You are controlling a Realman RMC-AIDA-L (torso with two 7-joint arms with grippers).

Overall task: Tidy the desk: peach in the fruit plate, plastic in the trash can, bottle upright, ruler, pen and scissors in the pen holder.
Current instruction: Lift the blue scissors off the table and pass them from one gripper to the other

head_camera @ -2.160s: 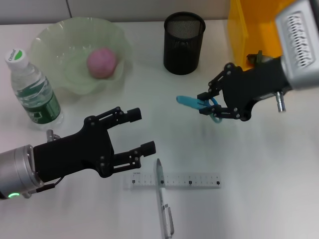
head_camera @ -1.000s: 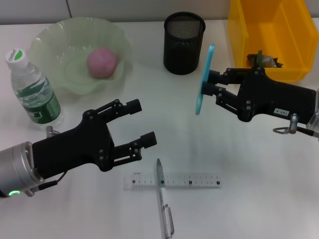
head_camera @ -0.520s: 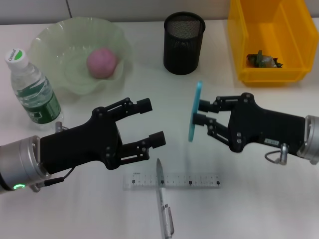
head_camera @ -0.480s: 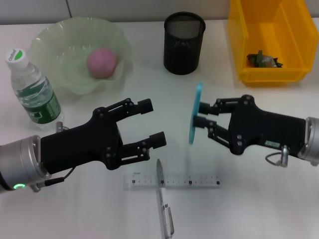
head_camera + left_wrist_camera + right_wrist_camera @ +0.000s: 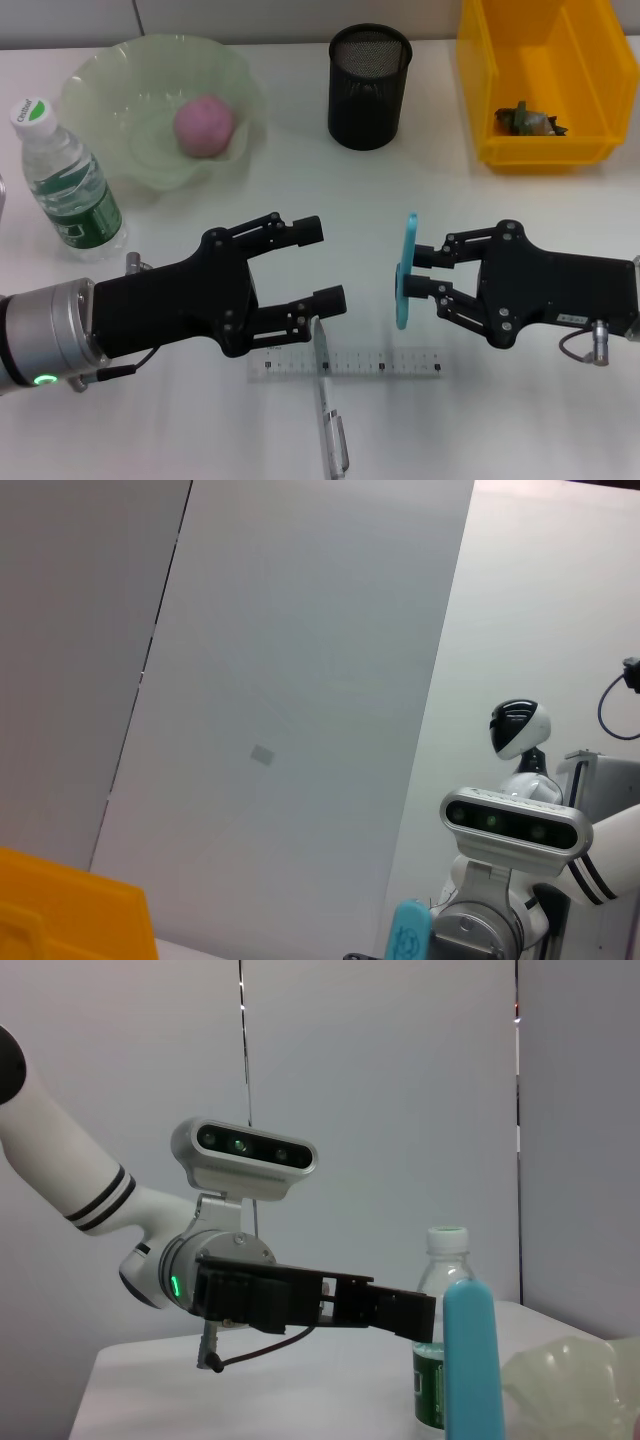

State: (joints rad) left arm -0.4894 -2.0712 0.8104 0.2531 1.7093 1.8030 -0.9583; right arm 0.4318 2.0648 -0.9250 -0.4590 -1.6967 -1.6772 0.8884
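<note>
My right gripper is shut on the blue scissors and holds them upright above the table's middle. They also show in the right wrist view and the left wrist view. My left gripper is open and empty, facing the scissors a short way to their left, over the ruler and pen. The black mesh pen holder stands at the back. The peach lies in the green fruit plate. The bottle stands upright. The plastic lies in the yellow bin.
The pen lies across the ruler near the front edge. The yellow bin is at the back right, the plate and bottle at the back left. The right wrist view shows the left arm and the bottle behind the scissors.
My right gripper has brought the scissors up and nearer the front. My left gripper has moved right, closer to the scissors, still open.
</note>
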